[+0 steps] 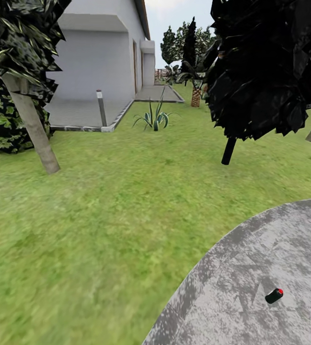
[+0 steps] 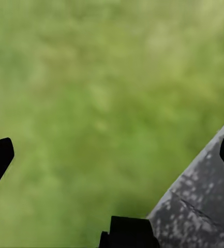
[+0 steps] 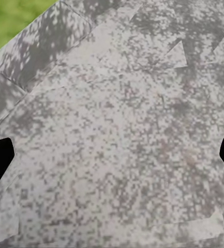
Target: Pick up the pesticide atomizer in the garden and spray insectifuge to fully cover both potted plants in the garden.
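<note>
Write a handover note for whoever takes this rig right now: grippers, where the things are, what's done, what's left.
Left gripper: open, empty, over the lawn at the patio's edge.
Right gripper: open, empty, over the patio.
Things: a small dark cylinder with a red end lies on the patio, ahead to the right. It is too small to tell whether it is the sprayer.
Done: nothing picked up, nothing sprayed.
Left: find and grasp the sprayer, find both potted plants, and spray each fully.
</note>
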Robot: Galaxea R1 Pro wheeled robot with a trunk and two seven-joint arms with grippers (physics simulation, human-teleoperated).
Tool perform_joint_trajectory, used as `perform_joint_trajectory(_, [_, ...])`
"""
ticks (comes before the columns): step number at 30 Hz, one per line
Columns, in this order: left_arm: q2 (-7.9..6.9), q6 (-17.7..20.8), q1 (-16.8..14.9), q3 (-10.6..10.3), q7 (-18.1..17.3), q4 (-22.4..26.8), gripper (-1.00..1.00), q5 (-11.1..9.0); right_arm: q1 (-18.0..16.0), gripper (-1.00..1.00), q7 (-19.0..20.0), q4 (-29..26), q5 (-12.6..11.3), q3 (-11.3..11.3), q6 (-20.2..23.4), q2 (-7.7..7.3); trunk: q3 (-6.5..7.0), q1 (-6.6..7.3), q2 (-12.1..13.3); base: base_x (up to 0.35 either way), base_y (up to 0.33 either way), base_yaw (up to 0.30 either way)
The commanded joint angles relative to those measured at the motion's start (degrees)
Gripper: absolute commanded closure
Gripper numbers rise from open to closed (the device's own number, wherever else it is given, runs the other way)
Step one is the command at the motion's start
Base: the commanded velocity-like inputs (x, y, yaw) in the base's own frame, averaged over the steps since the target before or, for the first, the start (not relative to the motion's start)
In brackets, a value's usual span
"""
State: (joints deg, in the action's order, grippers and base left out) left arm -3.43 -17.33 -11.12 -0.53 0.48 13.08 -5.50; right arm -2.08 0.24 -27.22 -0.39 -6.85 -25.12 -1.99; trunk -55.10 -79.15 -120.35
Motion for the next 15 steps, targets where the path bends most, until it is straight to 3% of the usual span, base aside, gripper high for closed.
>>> perform_joint_trajectory(1, [0.0,-0.16,0.01,-0.17,-0.05,-0.04,-1.0,-0.57,-0.03,-1.0,0.02,0.05,-0.06,-0.1,-0.19,0.05,-0.1,0.0,-0.03,0.268,0.198,-0.218])
perform_joint_trajectory(15, [0.08,-0.16,-0.02,-0.25,-0.1,-0.08,-1.0,-0.6,-0.03,-1.0,0.02,-0.05,-0.16,-0.27,-0.19,0.14,-0.72,0.0,-0.03,0.322,0.091,-0.195])
